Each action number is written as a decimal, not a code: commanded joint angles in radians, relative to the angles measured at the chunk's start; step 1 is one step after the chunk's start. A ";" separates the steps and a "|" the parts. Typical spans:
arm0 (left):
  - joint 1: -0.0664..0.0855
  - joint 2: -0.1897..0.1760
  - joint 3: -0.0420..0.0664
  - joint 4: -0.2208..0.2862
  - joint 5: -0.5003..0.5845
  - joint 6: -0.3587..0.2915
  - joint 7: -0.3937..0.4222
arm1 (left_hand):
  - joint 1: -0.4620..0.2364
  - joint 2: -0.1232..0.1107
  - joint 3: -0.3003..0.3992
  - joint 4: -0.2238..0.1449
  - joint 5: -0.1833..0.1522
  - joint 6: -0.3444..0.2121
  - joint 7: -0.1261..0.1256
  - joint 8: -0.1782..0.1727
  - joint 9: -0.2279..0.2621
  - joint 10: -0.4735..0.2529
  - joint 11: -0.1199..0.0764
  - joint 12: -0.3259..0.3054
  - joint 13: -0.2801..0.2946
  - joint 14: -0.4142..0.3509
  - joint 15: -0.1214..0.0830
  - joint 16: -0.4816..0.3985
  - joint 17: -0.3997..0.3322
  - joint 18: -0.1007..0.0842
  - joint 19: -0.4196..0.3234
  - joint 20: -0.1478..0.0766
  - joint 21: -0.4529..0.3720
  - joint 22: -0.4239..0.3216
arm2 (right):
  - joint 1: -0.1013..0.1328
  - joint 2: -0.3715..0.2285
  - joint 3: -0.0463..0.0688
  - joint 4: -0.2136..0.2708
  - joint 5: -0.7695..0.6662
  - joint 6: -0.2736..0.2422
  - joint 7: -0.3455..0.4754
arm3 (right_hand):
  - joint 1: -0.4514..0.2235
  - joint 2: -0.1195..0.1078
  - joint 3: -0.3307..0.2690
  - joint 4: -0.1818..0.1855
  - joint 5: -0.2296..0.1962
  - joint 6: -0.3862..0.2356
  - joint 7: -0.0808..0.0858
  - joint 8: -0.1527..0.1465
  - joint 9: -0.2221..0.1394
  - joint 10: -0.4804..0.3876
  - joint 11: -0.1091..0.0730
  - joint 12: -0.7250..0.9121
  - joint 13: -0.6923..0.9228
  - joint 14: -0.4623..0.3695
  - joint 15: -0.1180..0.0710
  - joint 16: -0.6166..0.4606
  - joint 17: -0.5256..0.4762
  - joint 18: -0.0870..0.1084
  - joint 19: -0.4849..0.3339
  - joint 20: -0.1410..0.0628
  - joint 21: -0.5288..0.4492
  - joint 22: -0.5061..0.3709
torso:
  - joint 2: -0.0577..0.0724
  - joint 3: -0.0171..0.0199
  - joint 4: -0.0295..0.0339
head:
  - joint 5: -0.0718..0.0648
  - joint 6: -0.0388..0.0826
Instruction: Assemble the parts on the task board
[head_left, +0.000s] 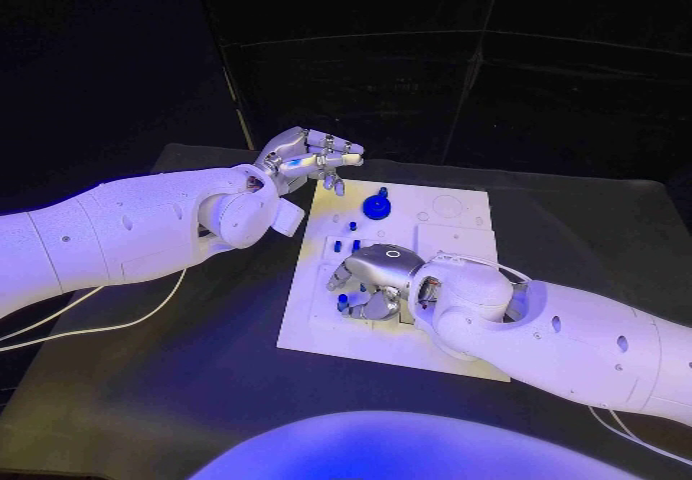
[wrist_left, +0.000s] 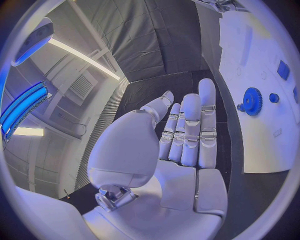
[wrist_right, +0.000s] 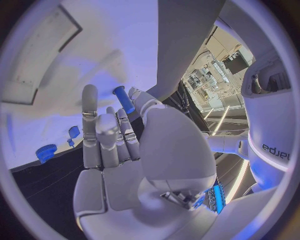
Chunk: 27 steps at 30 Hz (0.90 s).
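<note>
R hand (wrist_right: 125, 145) over the board (head_left: 447, 215), fingers open around a blue peg (wrist_right: 123, 99). L hand (head_left: 310, 155) at board's 10 o'clock corner, fingers together, holding nothing. Blue gear (head_left: 376, 206) at board's 11.

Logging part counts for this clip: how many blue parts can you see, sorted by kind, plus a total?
Blue toothed gear wheel: 1
Blue cylindrical peg, between the right hand's fingers: 1
Small blue pieces standing on the white task board: at least 3; others may be hidden under the hand
Total: at least 5 blue parts
</note>
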<state>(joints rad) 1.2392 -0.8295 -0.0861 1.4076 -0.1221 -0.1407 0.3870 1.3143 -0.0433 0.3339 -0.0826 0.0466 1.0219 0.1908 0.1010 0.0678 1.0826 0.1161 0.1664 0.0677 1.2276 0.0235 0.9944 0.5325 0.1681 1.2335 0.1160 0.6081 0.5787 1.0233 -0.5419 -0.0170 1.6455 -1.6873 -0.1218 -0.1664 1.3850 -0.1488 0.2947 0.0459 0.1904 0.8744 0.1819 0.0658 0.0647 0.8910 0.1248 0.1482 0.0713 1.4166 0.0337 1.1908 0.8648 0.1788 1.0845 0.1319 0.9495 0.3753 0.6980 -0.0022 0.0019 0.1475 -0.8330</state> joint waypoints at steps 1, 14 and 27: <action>0.001 0.001 0.001 -0.002 0.003 0.014 0.006 | -0.009 -0.003 0.001 0.006 0.001 -0.009 0.000 -0.007 -0.001 -0.007 0.002 0.002 0.000 -0.007 0.003 -0.002 -0.001 0.012 -0.002 0.005 -0.006 -0.001 | 0.001 -0.012 0.000 0.019 0.063 -0.123 0.052 | 0.000 0.009 -0.015 -0.002 0.007 -0.013 0.001 -0.003 0.001 -0.010 0.001 0.015 0.002 -0.007 -0.002 -0.006 -0.008 0.006 -0.001 0.000 -0.007 -0.004 | 0.000 0.0010 -0.0004 | -0.002 -0.001; 0.001 -0.003 0.000 -0.007 0.003 0.016 0.005 | -0.011 -0.003 0.001 0.006 0.001 -0.009 0.000 -0.007 0.000 -0.008 0.002 0.002 0.001 -0.008 0.003 -0.002 -0.002 0.013 -0.002 0.005 -0.007 -0.002 | 0.024 -0.198 0.002 0.122 0.362 -0.270 0.135 | -0.010 0.035 -0.069 0.002 0.014 0.054 0.014 0.030 0.014 0.084 -0.002 0.141 0.020 0.004 -0.004 0.001 -0.006 0.006 0.012 -0.003 -0.020 -0.016 | -0.008 -0.0009 -0.0069 | -0.034 0.019; 0.000 -0.015 -0.001 -0.007 0.003 0.012 0.006 | -0.013 -0.005 -0.001 0.007 0.001 -0.010 0.001 -0.007 0.000 -0.009 0.003 0.003 0.001 -0.008 0.004 -0.001 -0.002 0.013 -0.002 0.006 -0.008 -0.003 | 0.064 -0.488 0.003 0.204 0.411 -0.297 -0.003 | -0.041 0.027 -0.096 0.033 -0.018 0.193 -0.078 0.079 0.026 0.456 -0.104 0.576 0.353 0.098 -0.089 0.196 0.296 -0.012 0.127 -0.077 0.100 0.125 | -0.023 -0.0086 -0.0378 | -0.125 0.046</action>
<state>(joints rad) 1.2384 -0.8454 -0.0875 1.3978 -0.1220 -0.1367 0.3860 1.3103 -0.0473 0.3339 -0.0827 0.0466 1.0182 0.1945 0.1010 0.0678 1.0790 0.1197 0.1664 0.0677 1.2241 0.0270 0.9944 0.5313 0.1679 1.2335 0.1160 0.6042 0.5770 1.0862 -1.0264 -0.0136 1.8444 -1.2731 -0.3852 -0.0972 1.3500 -0.1193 0.2025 0.0779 0.1757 1.0651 0.1069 0.1422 0.0896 1.3407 0.0228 0.6891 0.3876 1.4668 -0.0487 1.3837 1.1583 0.1789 1.2052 0.0555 1.0451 0.4943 0.6783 -0.0090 -0.0263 0.0322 -0.7887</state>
